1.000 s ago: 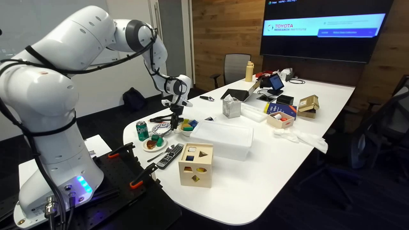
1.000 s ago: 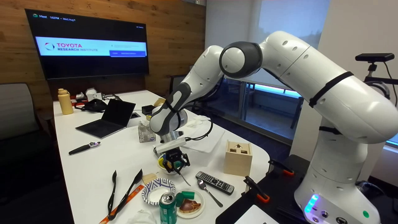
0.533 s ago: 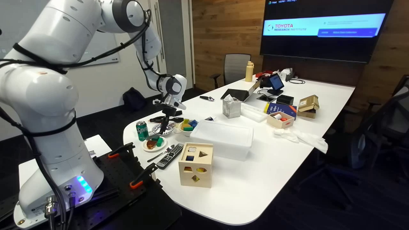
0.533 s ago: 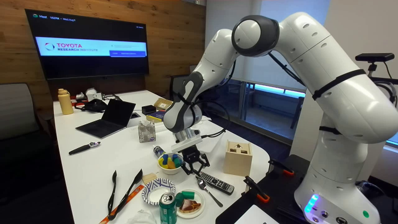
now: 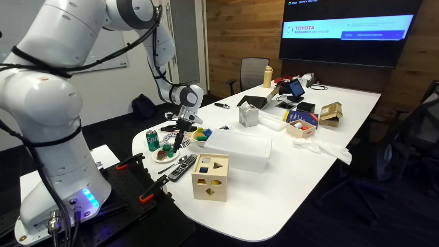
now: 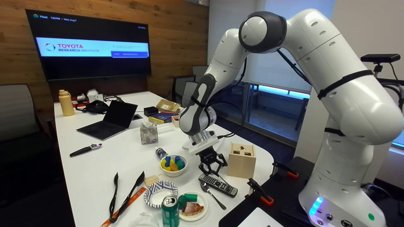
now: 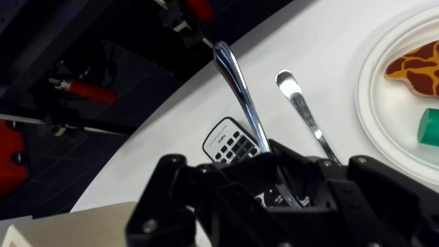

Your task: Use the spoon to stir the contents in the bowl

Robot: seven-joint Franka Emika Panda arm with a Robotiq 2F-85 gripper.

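My gripper (image 6: 213, 172) is shut on a metal fork and holds it above the remote; it also shows in the wrist view (image 7: 272, 152). The fork's tines (image 5: 186, 143) show in an exterior view, and its long handle (image 7: 245, 96) slants away from the fingers in the wrist view. A metal spoon (image 6: 205, 186) lies on the table beside the remote; its handle (image 7: 303, 106) shows in the wrist view. A white bowl (image 6: 172, 174) with yellow, blue and green blocks stands behind my gripper; it shows in both exterior views (image 5: 199, 142). The fork's head is hidden in the wrist view.
The remote (image 6: 221, 186) lies under my gripper, with the wooden cube (image 6: 241, 165) close by. A plate (image 6: 198, 217) with toy food, a green can (image 6: 170, 211) and a patterned bowl (image 6: 148, 197) stand near. A white plastic box (image 5: 236, 144) stands next to the white bowl.
My gripper has moved with the fork away from the white bowl, toward the robot's base, to above the remote. The white bowl and its blocks now show fully. The spoon has not moved.
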